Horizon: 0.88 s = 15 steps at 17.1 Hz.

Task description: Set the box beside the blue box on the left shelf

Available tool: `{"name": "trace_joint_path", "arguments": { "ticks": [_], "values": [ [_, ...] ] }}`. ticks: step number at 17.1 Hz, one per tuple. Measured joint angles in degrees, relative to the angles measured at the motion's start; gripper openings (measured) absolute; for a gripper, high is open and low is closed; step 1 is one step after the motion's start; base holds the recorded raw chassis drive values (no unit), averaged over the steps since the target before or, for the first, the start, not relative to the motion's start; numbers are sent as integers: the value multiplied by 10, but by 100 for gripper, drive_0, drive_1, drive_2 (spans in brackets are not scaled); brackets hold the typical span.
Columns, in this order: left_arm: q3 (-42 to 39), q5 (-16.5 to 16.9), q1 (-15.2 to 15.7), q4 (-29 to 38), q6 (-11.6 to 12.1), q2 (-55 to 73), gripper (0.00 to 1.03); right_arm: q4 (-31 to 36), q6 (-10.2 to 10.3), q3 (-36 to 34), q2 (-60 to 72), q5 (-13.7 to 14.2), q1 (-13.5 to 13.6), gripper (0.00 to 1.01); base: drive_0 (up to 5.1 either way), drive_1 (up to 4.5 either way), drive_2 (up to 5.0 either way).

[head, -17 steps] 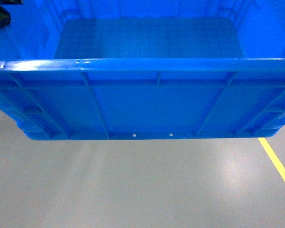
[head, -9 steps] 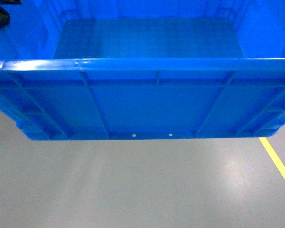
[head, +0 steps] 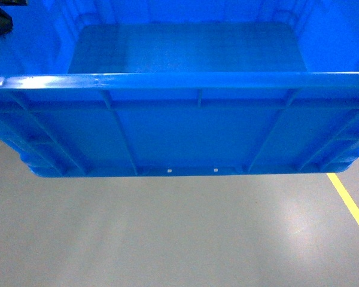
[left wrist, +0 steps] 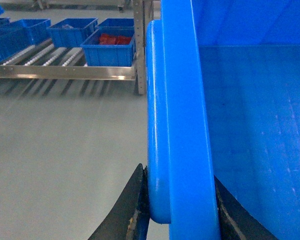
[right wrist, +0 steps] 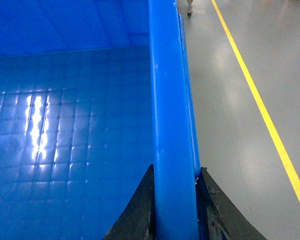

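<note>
Off to the left, left shelf (left wrist: 65, 72); box (head: 179, 119) clamped by left pincer (left wrist: 177, 210) and right pincer (right wrist: 175, 210), long axis spanning both.

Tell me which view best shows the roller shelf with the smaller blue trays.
The left wrist view: the left shelf appears top left, its roller rails carrying smaller blue trays. Head view shows none of it, only the box above grey floor. Right wrist view shows only the box rim and a yellow floor line.
</note>
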Motion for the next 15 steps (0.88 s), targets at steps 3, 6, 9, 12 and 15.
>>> {"name": "trace_joint_path", "arguments": {
  "ticks": [3, 6, 9, 12, 15],
  "values": [
    [0, 0, 0, -1, 0, 0, 22, 0, 0, 0, 0, 0, 0, 15, 13, 444, -419],
    [0, 1, 0, 1, 0, 0, 22, 0, 0, 0, 0, 0, 0, 15, 10, 442, -422],
    [0, 0, 0, 0, 0, 0, 22, -1, 0, 0, 0, 0, 0, 15, -3, 429, -435],
    [0, 0, 0, 0, 0, 0, 22, 1, 0, 0, 0, 0, 0, 14, -12, 419, -444],
    [0, 0, 0, 2, 0, 0, 22, 0, 0, 0, 0, 0, 0, 14, -17, 415, -448]
  ]
}}
